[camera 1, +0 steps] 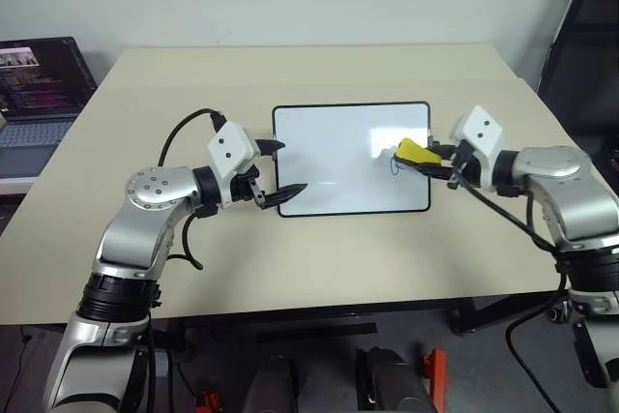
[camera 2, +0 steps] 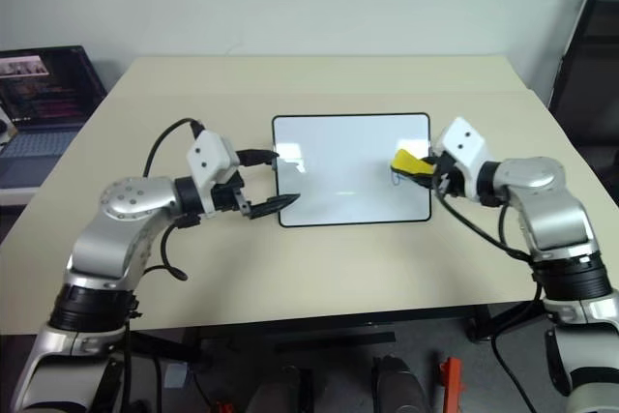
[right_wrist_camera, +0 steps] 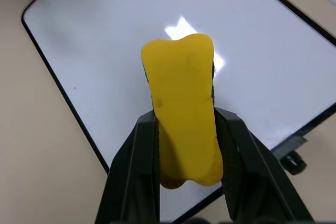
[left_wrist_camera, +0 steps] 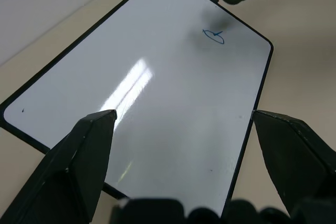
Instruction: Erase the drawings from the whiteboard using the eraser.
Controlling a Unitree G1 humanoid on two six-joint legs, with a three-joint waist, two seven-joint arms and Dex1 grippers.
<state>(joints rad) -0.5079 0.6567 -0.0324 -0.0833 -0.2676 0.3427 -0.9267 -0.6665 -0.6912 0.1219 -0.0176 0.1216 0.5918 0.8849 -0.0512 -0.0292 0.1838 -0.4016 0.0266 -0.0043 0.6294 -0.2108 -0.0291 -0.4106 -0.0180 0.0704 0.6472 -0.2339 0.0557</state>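
The whiteboard [camera 1: 329, 142] lies flat in the middle of the table. One small blue drawing [camera 1: 395, 166] sits near its right edge, and is also seen from the left wrist [left_wrist_camera: 214, 36]. My right gripper [camera 1: 435, 159] is shut on the yellow eraser [camera 1: 416, 151], which it holds over the board's right side, just above and beside the scribble. The right wrist view shows the eraser [right_wrist_camera: 184, 108] pinched between both fingers. My left gripper [camera 1: 292, 167] is open, its two fingers spread across the board's left short edge with nothing between them.
The beige table [camera 1: 290, 258] reaches well beyond the board on all sides. An open laptop [camera 1: 39, 84] stands off the table's left side. A dark frame [camera 1: 585, 36] stands at the far right.
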